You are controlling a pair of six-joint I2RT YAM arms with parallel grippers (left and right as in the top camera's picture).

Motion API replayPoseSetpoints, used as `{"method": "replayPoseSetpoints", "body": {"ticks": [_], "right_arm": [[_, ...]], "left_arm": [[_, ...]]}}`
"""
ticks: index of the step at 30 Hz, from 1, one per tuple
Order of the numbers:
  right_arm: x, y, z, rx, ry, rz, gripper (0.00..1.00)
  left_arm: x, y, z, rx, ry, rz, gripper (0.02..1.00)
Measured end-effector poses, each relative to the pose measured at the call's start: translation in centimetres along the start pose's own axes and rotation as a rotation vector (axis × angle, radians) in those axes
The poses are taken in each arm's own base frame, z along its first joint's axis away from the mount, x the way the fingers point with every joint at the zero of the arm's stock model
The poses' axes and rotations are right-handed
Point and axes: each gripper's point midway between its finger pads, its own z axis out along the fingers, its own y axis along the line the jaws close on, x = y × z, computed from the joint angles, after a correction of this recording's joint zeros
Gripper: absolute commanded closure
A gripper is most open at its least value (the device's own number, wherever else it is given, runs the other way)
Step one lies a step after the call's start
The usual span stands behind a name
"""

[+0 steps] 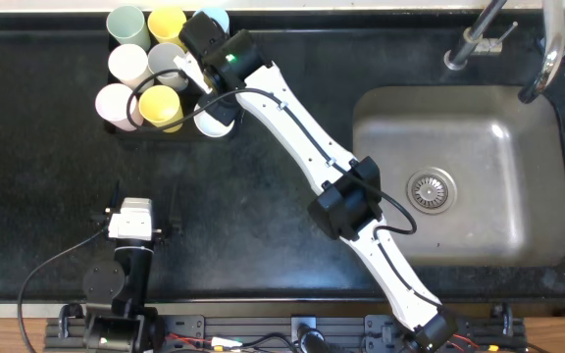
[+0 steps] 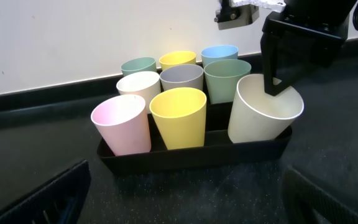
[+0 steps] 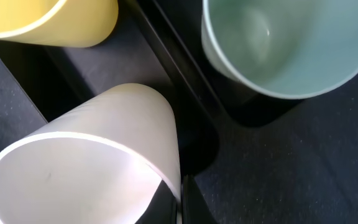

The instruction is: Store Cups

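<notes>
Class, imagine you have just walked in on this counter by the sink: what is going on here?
The right arm's fingers are shut on the rim of a cream cup, which sits tilted at the end of a black tray, not yet upright. Eight other cups, two of them yellow, stand in the tray. The left arm's fingers are open, back from the tray.

Black worktop [image 1: 47,196] — cup tray [image 2: 191,159], sink [image 1: 479,127].
</notes>
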Motion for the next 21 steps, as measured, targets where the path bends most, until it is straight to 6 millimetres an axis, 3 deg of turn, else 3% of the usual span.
{"method": "replayPoseSetpoints", "body": {"ticks": [1,2,3,5,6,13,21], "right_arm": [[0.1,0.0,0.0,0.000,0.003,-0.001,0.958],[0.1,0.0,0.0,-0.001,0.004,-0.001,0.873],[0.1,0.0,0.0,-0.001,0.005,-0.001,0.669],[0.1,0.0,0.0,-0.001,0.004,-0.002,0.053],[0.1,0.0,0.0,-0.001,0.005,-0.001,0.003],[-0.1,-0.2,0.0,0.014,-0.003,-0.005,0.003],[0.0,-2.4,-0.2,0.137,0.010,0.011,0.003]], "left_arm": [[0.0,0.0,0.0,0.000,0.000,0.000,0.020],[0.0,0.0,0.0,0.000,0.000,0.000,0.020],[0.0,0.0,0.0,0.000,0.000,0.000,0.020],[0.0,0.0,0.0,0.000,0.000,0.000,0.020],[0.0,0.0,0.0,0.000,0.000,0.000,0.020],[0.0,0.0,0.0,0.000,0.000,0.000,0.023],[0.0,0.0,0.0,0.000,0.000,0.000,0.020]]}}
